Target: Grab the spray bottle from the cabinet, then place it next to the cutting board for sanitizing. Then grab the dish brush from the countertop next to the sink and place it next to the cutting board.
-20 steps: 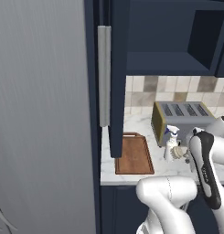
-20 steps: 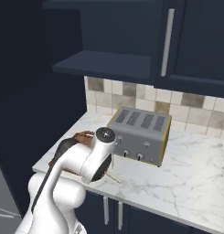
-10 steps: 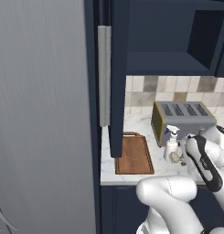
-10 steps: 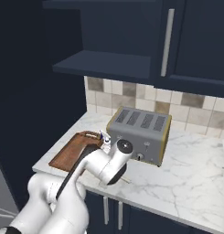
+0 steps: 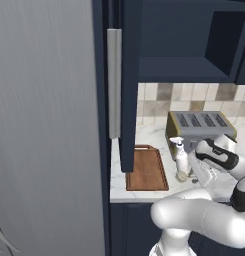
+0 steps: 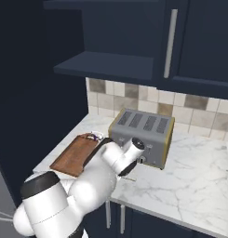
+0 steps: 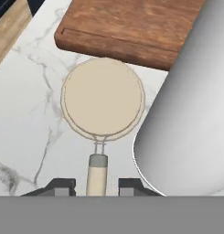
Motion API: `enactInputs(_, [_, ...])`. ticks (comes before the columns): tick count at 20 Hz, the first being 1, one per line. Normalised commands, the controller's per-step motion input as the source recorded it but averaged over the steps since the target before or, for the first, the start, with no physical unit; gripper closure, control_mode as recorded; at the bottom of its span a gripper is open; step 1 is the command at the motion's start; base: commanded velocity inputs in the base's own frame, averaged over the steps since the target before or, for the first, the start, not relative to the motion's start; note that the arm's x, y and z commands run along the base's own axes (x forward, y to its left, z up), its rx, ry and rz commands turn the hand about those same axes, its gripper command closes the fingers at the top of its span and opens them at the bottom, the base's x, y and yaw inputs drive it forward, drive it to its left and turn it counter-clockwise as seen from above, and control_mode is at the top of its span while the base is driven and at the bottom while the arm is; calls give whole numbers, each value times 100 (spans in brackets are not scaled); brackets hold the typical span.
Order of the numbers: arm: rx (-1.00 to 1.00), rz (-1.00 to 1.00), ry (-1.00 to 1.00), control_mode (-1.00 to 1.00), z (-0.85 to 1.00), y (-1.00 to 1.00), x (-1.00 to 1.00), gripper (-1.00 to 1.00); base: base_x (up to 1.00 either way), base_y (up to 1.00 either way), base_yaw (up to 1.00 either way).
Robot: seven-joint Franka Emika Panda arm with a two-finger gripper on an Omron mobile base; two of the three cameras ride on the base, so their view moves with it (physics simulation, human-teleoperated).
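Observation:
The dish brush [image 7: 103, 98] has its round beige head low over the white marble countertop [image 7: 26, 119], just short of the reddish-brown cutting board [image 7: 131, 27]. My gripper [image 7: 97, 185] is open around the brush's thin handle. The white spray bottle [image 7: 186, 114] is right beside the brush. In the left base view the spray bottle [image 5: 181, 157] leans to the left between the cutting board [image 5: 146, 170] and my wrist. In the right base view my arm covers the bottle and the brush, with the cutting board [image 6: 73, 155] to its left.
A steel toaster [image 5: 199, 127] [image 6: 143, 135] stands against the tiled wall, just behind my hand. The open navy cabinet door [image 5: 129, 75] with its grey bar handle [image 5: 113, 82] hangs over the board's left end. A tall grey fridge panel [image 5: 44, 125] fills the left.
My arm has folded lower over the counter and the wrist has shifted toward the toaster. The spray bottle has tipped to the left and the cutting board has stayed put.

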Motion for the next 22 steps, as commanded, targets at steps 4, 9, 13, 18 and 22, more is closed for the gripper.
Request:
enactInputs(4, [4,9,6,-100,-61,-17,11,-100,0,0,0])
enactInputs(9, [6,3,-2,-100,-44,-30,-10,-100,0,0,0])
enactInputs(13, [11,0,-16,-100,0,-56,-46,-100,0,0,0])
enactInputs(18, [12,0,-14,-100,34,-54,-35,-100,0,0,0])
enactInputs(22, [7,0,-29,-100,77,-11,-39,-100,0,0,0])
